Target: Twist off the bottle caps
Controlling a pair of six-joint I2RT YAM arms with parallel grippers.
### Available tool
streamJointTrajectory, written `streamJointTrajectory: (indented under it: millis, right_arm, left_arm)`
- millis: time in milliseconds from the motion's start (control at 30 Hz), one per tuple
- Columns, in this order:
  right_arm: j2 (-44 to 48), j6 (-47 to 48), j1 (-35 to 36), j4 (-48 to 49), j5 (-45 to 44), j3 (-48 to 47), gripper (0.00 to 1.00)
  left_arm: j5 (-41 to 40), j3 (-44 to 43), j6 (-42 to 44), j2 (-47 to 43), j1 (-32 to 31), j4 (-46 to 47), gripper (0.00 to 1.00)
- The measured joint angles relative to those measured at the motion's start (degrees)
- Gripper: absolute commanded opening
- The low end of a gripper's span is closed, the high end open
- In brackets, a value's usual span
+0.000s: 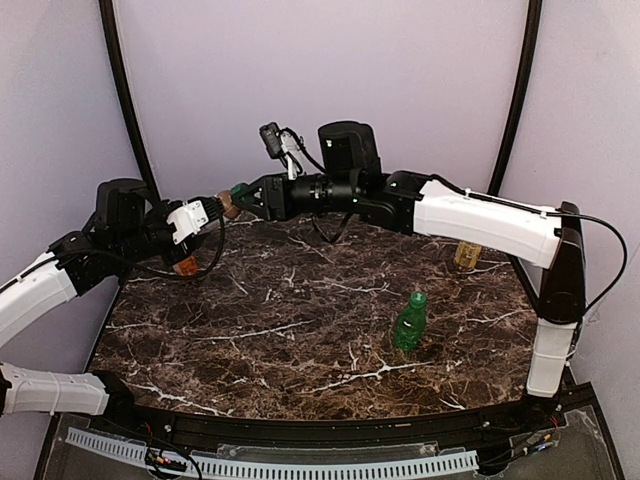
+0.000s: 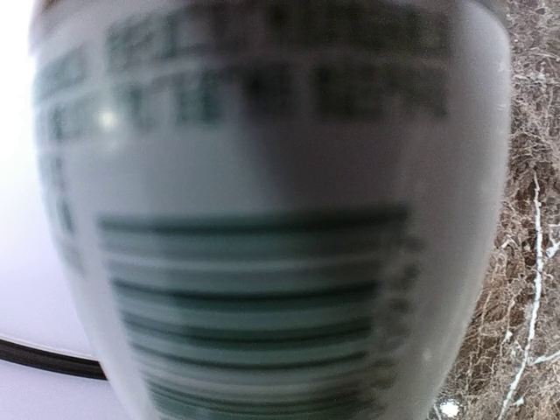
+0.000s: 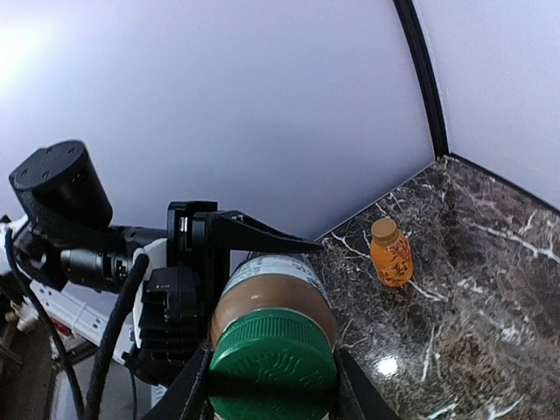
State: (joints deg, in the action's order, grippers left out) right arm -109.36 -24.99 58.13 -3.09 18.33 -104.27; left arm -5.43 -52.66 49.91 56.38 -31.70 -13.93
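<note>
Mid-table (image 1: pixel 280 330), right of ctr: green bottle (image 1: pixel 409 325) upright, bright green cap (image 1: pixel 418 298) on. Farther back, tan bottle (image 1: pixel 466 254) at right edge, partly hidden by the right arm; orange bottle (image 3: pixel 390 258) w/ tan-gold cap (image 3: pixel 383 229) far left. Above far edge, left claw (image 1: pixel 207 213) clamps white-label bottle (image 2: pixel 262 219) horizontally, off the table. Right claw (image 3: pixel 273 385) closed on its dark green cap (image 3: pixel 273 359), fingers pressing both sides.
</note>
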Motion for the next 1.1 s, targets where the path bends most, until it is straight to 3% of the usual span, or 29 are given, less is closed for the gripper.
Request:
streamJointTrajectory:
  millis: [167, 367, 500, 700, 800, 900, 1100]
  right_arm:
    - [1.22, 17.16, 0.37, -1.33, 5.38, 1.97, 0.0]
    - [3.34, 38.69, 2.62, -9.77, 8.48, 2.21, 0.0]
    - [3.63, 52.46, 4.79, -15.67, 7.32, 2.1, 0.0]
    - [3.63, 65.37, 7.67, -20.57, 2.75, 2.1, 0.0]
    - [3.63, 68.26, 8.17, -21.2, 1.25, 2.1, 0.28]
    - [3.85, 69.4, 8.37, -21.2, 0.46, 2.29, 0.48]
    - [4.48, 68.94, 9.35, -15.3, -1.95, 5.86, 0.69]
  left_arm:
    - [7.1, -1.01, -0.09, -1.44, 0.76, -7.28, 0.01]
    - [19.39, -3.78, -0.98, -1.77, 1.42, -20.39, 0.01]
    - [24.39, -4.26, -0.35, -1.7, 1.51, -28.13, 0.01]
    - [27.26, -4.26, 0.72, -1.16, 1.51, -34.4, 0.01]
    - [27.43, -4.26, 0.72, -0.92, 1.51, -35.15, 0.01]
    - [27.47, -4.28, 0.57, -0.9, 1.51, -35.19, 0.01]
    - [33.2, -5.31, -0.63, -0.9, 0.11, -31.04, 0.01]
